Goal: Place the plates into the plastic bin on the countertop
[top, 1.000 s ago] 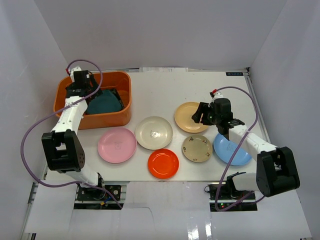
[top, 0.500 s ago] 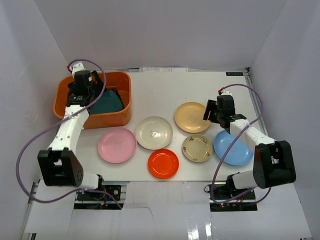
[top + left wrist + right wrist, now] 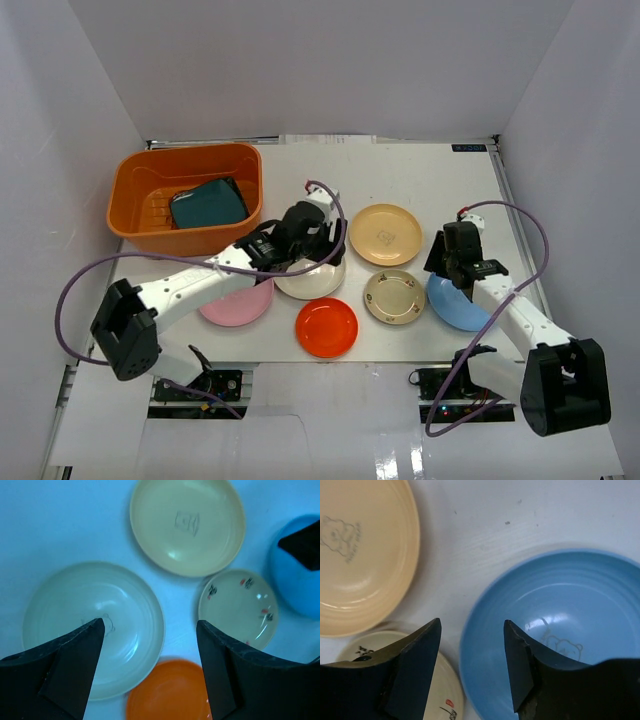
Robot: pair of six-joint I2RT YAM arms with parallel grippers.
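The left arm [image 3: 190, 285] reaches far across to its right, stretched long and low towards the middle. Its left gripper [image 3: 150, 629] faces down with jaws spread wide (and empty). The right arm [image 3: 512, 312] extends forward on its own side, with the right gripper [image 3: 471, 630] facing down, jaws parted, likewise empty.

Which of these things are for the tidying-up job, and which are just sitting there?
For the job: orange bin, teal plate already inside it, pink plate, cream plate, orange-red plate, tan plate, patterned plate, blue plate.

Just there: purple cables, white walls, small dark label.
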